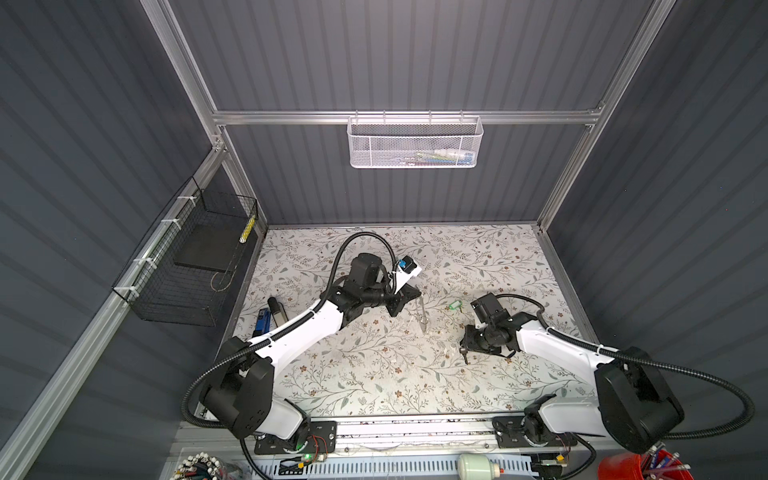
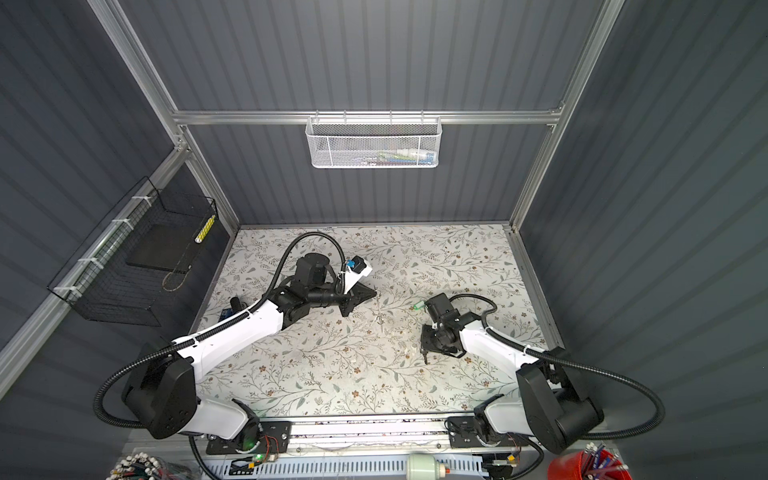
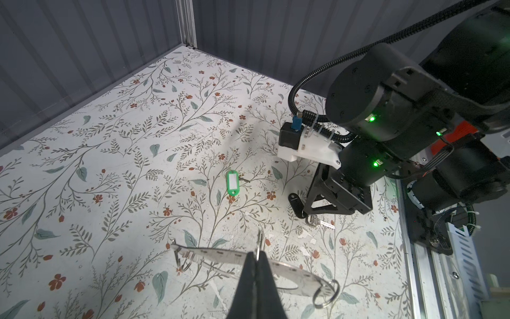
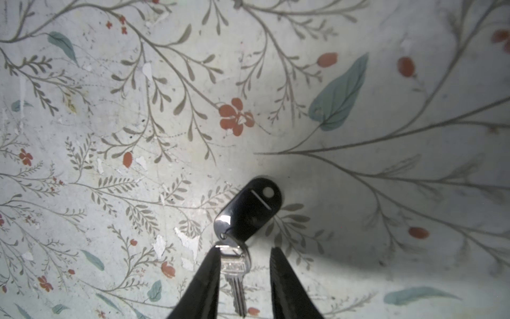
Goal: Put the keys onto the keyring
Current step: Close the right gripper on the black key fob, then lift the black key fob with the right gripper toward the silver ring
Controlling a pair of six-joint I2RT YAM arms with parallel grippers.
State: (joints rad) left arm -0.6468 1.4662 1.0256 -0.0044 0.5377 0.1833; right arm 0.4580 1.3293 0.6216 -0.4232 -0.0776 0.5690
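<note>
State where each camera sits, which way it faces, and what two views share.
Both top views: overhead near the arm bases, looking down on the table; left arm and right arm show.
Left wrist: on the left arm, facing past the shut left end effector, pinching the keyring, toward the green tag and right arm.
Right wrist: on the right arm, facing the table; the open right end effector straddles the key.
Shared: left wrist and top views show the green tag.
</note>
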